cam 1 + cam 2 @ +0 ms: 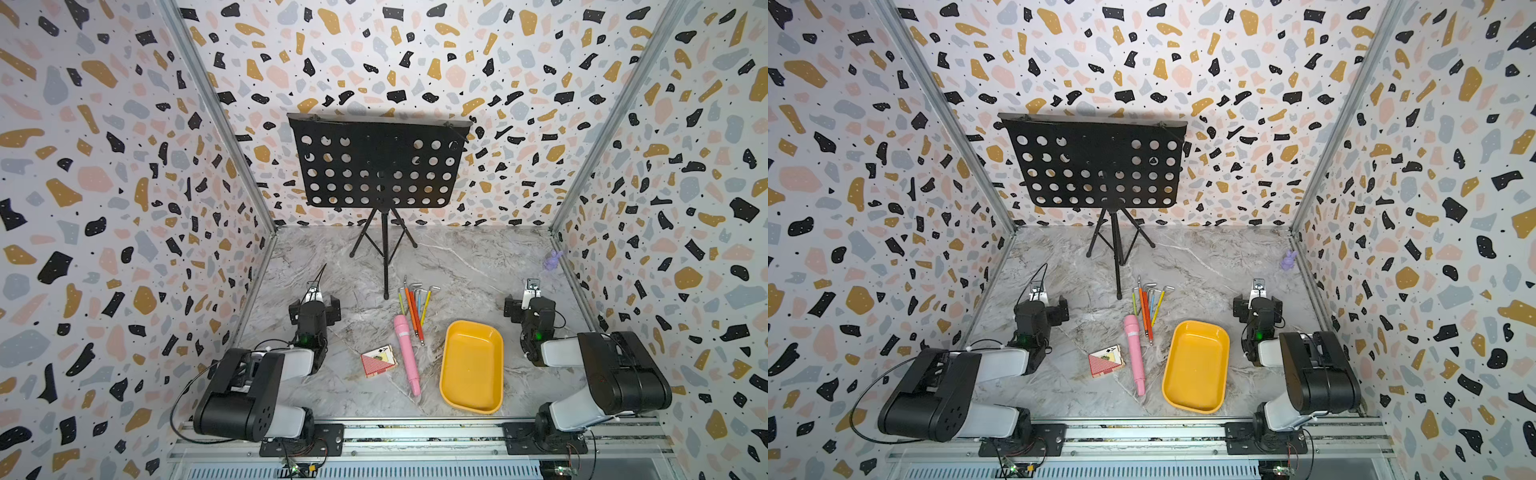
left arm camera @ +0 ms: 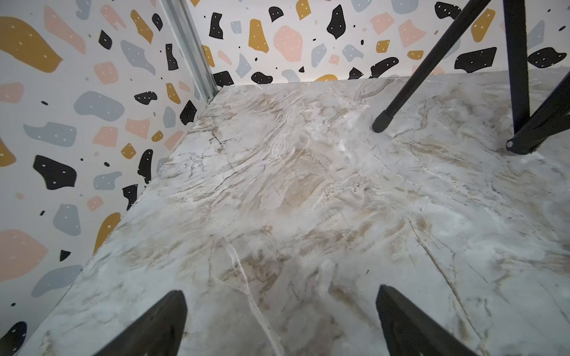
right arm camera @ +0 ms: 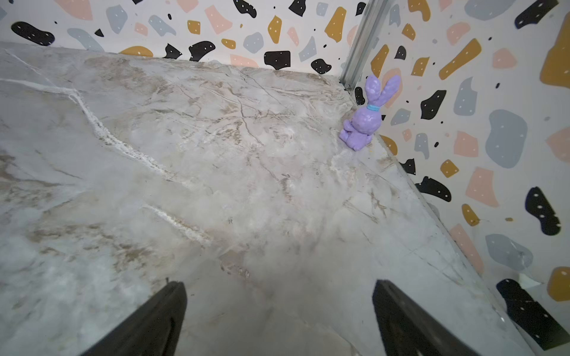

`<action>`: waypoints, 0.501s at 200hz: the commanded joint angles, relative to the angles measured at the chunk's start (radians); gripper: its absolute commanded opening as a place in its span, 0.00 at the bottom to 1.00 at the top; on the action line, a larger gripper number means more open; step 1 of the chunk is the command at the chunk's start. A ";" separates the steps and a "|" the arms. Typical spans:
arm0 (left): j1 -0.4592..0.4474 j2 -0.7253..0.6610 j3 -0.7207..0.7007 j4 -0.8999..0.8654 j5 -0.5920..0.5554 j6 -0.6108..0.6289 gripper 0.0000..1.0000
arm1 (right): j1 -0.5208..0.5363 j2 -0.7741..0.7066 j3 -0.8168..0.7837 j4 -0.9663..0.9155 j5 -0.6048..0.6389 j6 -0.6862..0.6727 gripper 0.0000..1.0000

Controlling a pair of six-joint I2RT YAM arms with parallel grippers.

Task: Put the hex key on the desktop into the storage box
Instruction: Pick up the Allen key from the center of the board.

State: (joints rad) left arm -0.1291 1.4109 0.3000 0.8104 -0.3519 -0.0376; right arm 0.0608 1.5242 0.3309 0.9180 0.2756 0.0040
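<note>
Several hex keys (image 1: 415,305) (image 1: 1148,305) with orange, yellow and blue shafts lie bundled on the marble desktop (image 1: 469,266), just beyond the storage box. The storage box (image 1: 471,409) (image 1: 1196,409) is a shallow yellow-orange tray with nothing in it, at the front right of centre. My left gripper (image 2: 280,292) is open over bare marble on the left, well apart from the keys. My right gripper (image 3: 279,283) is open over bare marble on the right, beyond the tray. Neither wrist view shows the keys or the tray.
A black music stand (image 1: 376,166) stands at the back, one foot (image 1: 386,296) close to the keys; its legs (image 2: 431,61) show in the left wrist view. A pink stick (image 1: 406,353) and a red playing-card box (image 1: 377,360) lie left of the tray. A purple rabbit (image 3: 364,123) sits by the right wall.
</note>
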 commanded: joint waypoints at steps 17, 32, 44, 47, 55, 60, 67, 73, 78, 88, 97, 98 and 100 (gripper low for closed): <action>0.002 -0.005 0.008 0.018 0.004 0.004 1.00 | 0.000 -0.011 0.005 -0.001 -0.004 0.010 1.00; 0.002 -0.005 0.008 0.018 0.004 0.003 1.00 | 0.000 -0.010 0.005 -0.001 -0.004 0.010 1.00; 0.003 -0.006 0.008 0.018 0.003 0.003 1.00 | 0.000 -0.010 0.005 -0.001 -0.004 0.010 1.00; 0.002 -0.006 0.008 0.018 0.004 0.004 1.00 | 0.000 -0.010 0.005 -0.001 -0.004 0.009 1.00; 0.002 -0.004 0.008 0.018 0.003 0.003 1.00 | 0.000 -0.010 0.005 -0.001 -0.004 0.010 1.00; 0.002 -0.005 0.008 0.018 0.005 0.003 1.00 | 0.000 -0.010 0.005 -0.001 -0.004 0.010 1.00; 0.002 -0.005 0.008 0.018 0.003 0.004 1.00 | 0.000 -0.011 0.005 -0.001 -0.004 0.010 1.00; 0.002 -0.006 0.008 0.018 0.003 0.003 1.00 | -0.001 -0.010 0.005 -0.001 -0.004 0.009 1.00; 0.002 -0.006 0.008 0.018 0.003 0.003 1.00 | 0.000 -0.009 0.005 -0.001 -0.004 0.010 1.00; 0.002 -0.006 0.008 0.018 0.004 0.004 1.00 | 0.000 -0.010 0.005 -0.001 -0.004 0.010 1.00; 0.002 -0.005 0.008 0.018 0.003 0.004 1.00 | 0.000 -0.010 0.005 -0.001 -0.004 0.010 1.00; 0.002 -0.005 0.008 0.018 0.003 0.004 1.00 | 0.000 -0.010 0.006 -0.001 -0.004 0.009 1.00; 0.002 -0.005 0.008 0.018 0.004 0.004 1.00 | 0.000 -0.010 0.005 -0.001 -0.004 0.010 1.00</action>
State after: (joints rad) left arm -0.1291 1.4109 0.3000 0.8085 -0.3519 -0.0376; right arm 0.0608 1.5242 0.3309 0.9180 0.2756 0.0040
